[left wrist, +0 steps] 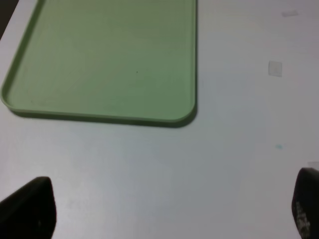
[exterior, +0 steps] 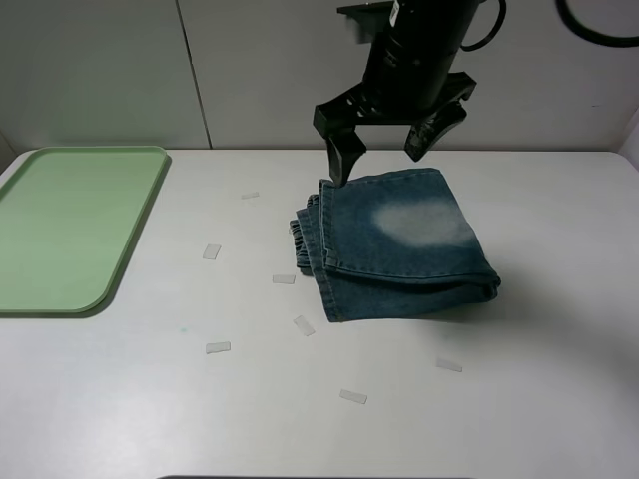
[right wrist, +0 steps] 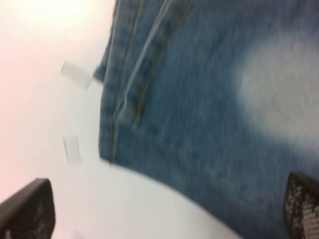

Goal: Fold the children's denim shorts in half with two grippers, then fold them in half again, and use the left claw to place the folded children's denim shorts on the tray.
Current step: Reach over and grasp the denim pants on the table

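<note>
The shorts (exterior: 399, 244) lie folded into 1 thick stack on the bench (exterior: 150, 399), a little right of centre. A pale faded patch faces up, and the layered edges face the tray (exterior: 60, 230). The tray sits at the bench's left edge, well apart from the shorts.

The right pincer (exterior: 377, 163) hangs over the far edge of the shorts with its jaws spread wide and nothing between them. 1 finger (exterior: 339, 172) is just above the stack's far left corner (whether it touches the cloth cannot be told). The other is over the middle of the far edge. Its wrist view, blurred, shows denim seams and the pale patch close below, with the shorts' edge (right wrist: 199, 99) running out onto the bench.

The left pincer (left wrist: 167, 206) shows only in its own wrist view. Its 2 dark fingertips (left wrist: 27, 206) stand far apart, so it is open, over bare bench with a rounded tray corner (left wrist: 109, 64) nearby.

Several small translucent tabs (exterior: 211, 251) are scattered on the bench between the tray and the shorts.
</note>
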Controlling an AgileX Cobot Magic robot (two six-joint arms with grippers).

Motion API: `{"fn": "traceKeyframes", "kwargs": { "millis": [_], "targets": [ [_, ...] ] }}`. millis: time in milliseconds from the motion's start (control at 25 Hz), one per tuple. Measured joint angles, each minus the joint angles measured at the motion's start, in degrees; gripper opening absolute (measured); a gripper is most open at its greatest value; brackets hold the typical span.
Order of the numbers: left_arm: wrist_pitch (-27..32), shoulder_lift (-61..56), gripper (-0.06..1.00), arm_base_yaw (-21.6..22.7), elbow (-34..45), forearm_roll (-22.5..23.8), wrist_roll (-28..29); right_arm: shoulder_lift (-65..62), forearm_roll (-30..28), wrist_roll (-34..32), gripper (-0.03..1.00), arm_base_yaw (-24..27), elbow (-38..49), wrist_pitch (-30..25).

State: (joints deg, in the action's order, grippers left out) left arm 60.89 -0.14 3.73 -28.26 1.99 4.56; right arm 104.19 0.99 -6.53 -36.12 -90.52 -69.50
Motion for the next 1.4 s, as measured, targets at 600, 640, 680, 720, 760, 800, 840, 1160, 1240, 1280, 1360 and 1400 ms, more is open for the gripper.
{"fn": "traceKeyframes", "kwargs": {
  "millis": [600,640,680,720,760,800,840,1160,1240,1280,1360,1400],
  "targets": [
    [0.0,0.0,0.94,0.0,0.0,0.0,0.0,-28.6,0.2,2.7,0.69,0.0,27.0,-0.8],
    [0.0,0.0,0.94,0.0,0.0,0.0,0.0,-30.3,0.2,2.7,0.69,0.0,28.7,-0.8],
    [0.0,0.0,0.94,0.0,0.0,0.0,0.0,-32.3,0.2,2.7,0.69,0.0,30.4,-0.8],
    [0.0,0.0,0.94,0.0,0.0,0.0,0.0,-34.3,0.2,2.7,0.69,0.0,31.8,-0.8],
    [0.0,0.0,0.94,0.0,0.0,0.0,0.0,-36.5,0.2,2.7,0.69,0.0,33.5,-0.8],
    [0.0,0.0,0.94,0.0,0.0,0.0,0.0,-38.2,0.2,2.7,0.69,0.0,35.3,-0.8],
    [0.0,0.0,0.94,0.0,0.0,0.0,0.0,-40.4,0.2,2.7,0.69,0.0,37.0,-0.8],
    [0.0,0.0,0.94,0.0,0.0,0.0,0.0,-59.0,0.2,2.7,0.69,0.0,47.2,-1.0],
    [0.0,0.0,0.94,0.0,0.0,0.0,0.0,-64.3,0.2,2.7,0.69,0.2,49.4,0.2],
    [0.0,0.0,0.94,0.0,0.0,0.0,0.0,-67.3,0.3,2.7,0.69,0.8,50.4,1.4],
    [0.0,0.0,0.94,0.0,0.0,0.0,0.0,-72.8,0.3,2.7,0.69,2.9,52.3,4.0],
    [0.0,0.0,0.94,0.0,0.0,0.0,0.0,-75.7,0.3,2.7,0.69,4.4,53.3,5.5]
  ]
}}
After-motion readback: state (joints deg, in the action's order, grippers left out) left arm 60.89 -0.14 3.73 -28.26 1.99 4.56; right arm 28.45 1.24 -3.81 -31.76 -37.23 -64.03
